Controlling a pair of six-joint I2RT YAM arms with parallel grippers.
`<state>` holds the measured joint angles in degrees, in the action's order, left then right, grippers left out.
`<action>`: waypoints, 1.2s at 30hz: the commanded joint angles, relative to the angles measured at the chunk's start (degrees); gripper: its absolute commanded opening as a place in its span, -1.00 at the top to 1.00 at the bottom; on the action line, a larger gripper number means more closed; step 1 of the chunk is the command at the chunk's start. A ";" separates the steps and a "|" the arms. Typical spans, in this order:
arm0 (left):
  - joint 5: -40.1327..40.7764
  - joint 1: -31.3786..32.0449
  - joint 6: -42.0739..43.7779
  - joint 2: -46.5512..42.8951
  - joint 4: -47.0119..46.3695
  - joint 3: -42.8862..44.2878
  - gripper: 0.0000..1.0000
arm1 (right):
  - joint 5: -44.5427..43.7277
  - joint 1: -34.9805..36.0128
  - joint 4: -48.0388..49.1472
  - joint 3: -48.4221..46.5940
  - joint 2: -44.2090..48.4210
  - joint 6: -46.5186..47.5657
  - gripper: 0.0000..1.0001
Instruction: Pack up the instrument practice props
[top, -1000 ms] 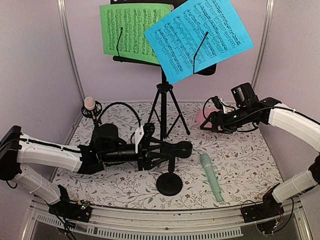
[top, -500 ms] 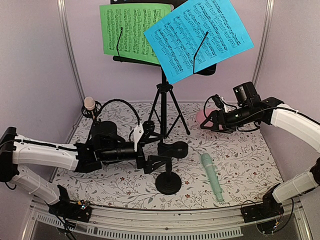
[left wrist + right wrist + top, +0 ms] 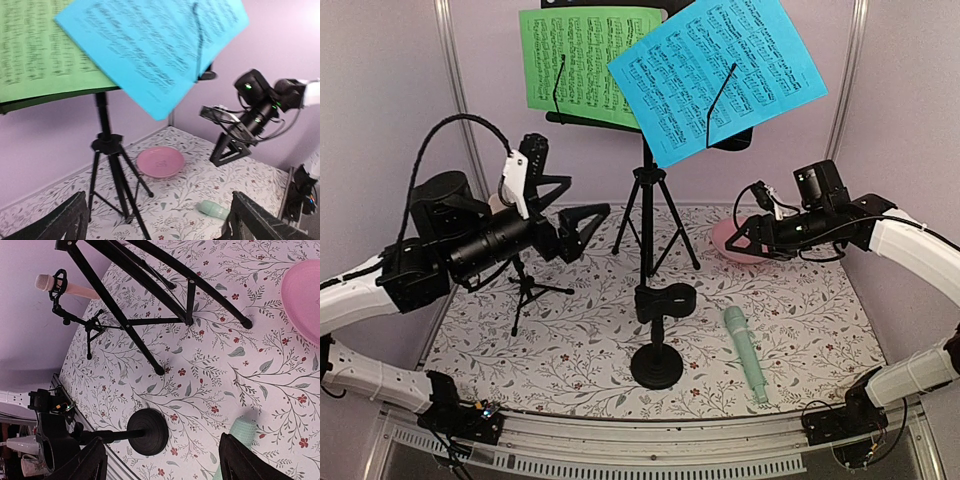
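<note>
Green point(image 3: 585, 65) and blue point(image 3: 715, 70) sheet-music pages rest on the black music desk, whose tripod point(image 3: 647, 200) stands at the back. A mint-green microphone point(image 3: 745, 352) lies flat on the mat. A round-based mic support point(image 3: 657, 365) stands empty in front. The pale-pink microphone point(image 3: 65, 286) sits in a small tripod support point(image 3: 525, 290) at the left, partly behind my left arm. My left gripper point(image 3: 582, 205) is open and empty, raised left of the music tripod. My right gripper point(image 3: 735, 245) is open and empty over the round pink dish point(image 3: 740, 240).
The left wrist view shows the pages point(image 3: 150, 45), the tripod point(image 3: 112, 160), the dish point(image 3: 160, 162) and the mint microphone point(image 3: 214, 210). The right wrist view shows the round base point(image 3: 147, 431) and the tripod legs point(image 3: 150, 315). Purple walls enclose the floral mat.
My left gripper has risen from low beside the round-based support and swung up and left, staying open. The small tripod support now shows. My right gripper has barely moved.
</note>
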<state>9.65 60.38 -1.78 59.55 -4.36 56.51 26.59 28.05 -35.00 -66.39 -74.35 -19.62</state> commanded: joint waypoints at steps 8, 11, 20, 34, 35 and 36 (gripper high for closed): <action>39.19 -8.11 -40.18 -2.01 52.07 9.24 -0.98 | -5.59 -0.28 2.73 1.36 1.36 -1.24 -0.58; 36.26 -12.18 -47.24 0.44 59.00 9.19 -0.99 | -6.40 -0.28 2.67 2.00 1.57 -1.77 -0.58; 32.44 -24.35 -52.21 6.54 52.25 2.18 -0.98 | -8.02 -0.28 1.62 2.74 2.63 -2.83 -0.58; 28.96 -29.18 -41.47 18.03 34.51 4.68 -0.82 | -10.22 -0.28 0.55 6.09 8.36 -4.77 -0.59; 29.61 -29.30 -42.21 18.69 35.80 5.58 -0.84 | -10.18 -0.28 0.59 6.25 8.54 -4.93 -0.58; 30.02 -29.27 -43.14 19.27 37.53 6.69 -0.87 | -10.16 -0.28 0.51 6.34 8.66 -5.02 -0.58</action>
<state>38.17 31.92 -44.53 77.08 32.27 59.18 17.65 28.05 -33.63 -61.36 -67.20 -23.57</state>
